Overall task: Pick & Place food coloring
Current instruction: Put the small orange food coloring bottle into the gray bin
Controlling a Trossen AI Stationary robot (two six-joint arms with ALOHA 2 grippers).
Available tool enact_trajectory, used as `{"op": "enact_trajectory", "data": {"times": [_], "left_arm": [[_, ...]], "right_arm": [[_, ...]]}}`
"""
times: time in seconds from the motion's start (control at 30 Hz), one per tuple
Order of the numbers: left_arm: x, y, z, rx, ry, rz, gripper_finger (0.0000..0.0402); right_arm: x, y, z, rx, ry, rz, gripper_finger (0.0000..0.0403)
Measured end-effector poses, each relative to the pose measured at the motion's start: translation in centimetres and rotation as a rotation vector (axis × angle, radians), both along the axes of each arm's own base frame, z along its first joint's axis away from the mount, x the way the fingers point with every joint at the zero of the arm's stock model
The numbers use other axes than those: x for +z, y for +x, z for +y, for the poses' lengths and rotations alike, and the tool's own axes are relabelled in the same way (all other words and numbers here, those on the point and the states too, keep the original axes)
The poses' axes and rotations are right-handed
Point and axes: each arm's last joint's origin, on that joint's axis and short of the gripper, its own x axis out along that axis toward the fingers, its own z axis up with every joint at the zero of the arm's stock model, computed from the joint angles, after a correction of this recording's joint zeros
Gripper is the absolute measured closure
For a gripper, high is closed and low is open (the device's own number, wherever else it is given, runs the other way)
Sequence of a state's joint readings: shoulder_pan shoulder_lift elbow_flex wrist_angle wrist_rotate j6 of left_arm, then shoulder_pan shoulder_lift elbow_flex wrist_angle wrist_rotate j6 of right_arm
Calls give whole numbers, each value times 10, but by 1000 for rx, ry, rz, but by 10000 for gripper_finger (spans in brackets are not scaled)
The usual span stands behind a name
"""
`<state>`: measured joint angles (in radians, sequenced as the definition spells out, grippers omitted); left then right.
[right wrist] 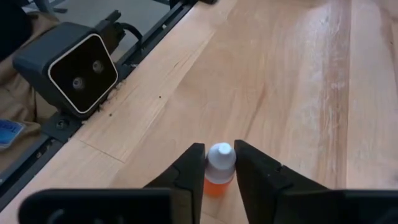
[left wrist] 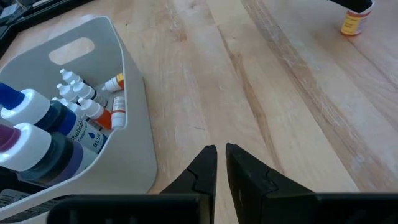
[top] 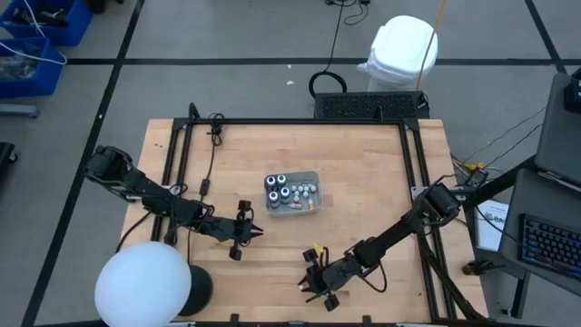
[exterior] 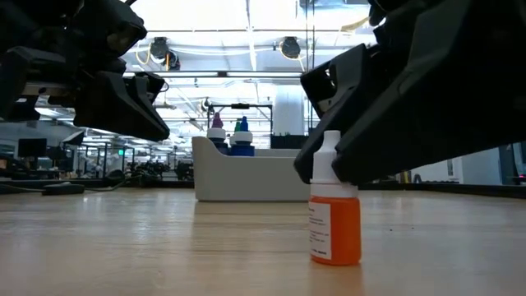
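Orange bottle (right wrist: pixel 219 169) upright | right end effector (right wrist: pixel 219 171) closing | wooden table (right wrist: pixel 298 93)

Overhead downward, low level, wrists close, tabletop (top: pixel 363 173) shared

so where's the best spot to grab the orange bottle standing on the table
Probably at the white cap and neck, from above. The orange bottle stands upright on the table, its narrow cap topmost with open space around it. The right gripper already straddles that cap, one finger on each side; whether it's clamped is unclear.
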<state>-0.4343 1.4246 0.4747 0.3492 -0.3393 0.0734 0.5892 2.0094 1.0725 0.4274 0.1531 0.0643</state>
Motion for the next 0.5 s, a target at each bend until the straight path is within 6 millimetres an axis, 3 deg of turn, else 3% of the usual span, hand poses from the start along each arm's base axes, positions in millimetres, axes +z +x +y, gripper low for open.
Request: {"op": "enact_trajectory", "data": {"times": [0.23, 0.37, 0.5], "left_arm": [[0, 0, 0, 0, 0, 0, 357], [0, 0, 0, 0, 1, 0, 357], [0, 0, 0, 0, 1, 0, 357]], "right_arm": [[5, 1, -1, 37, -47, -38, 360], [42, 1, -12, 8, -76, -76, 360], [84, -9, -36, -173, -175, -116, 360]]}}
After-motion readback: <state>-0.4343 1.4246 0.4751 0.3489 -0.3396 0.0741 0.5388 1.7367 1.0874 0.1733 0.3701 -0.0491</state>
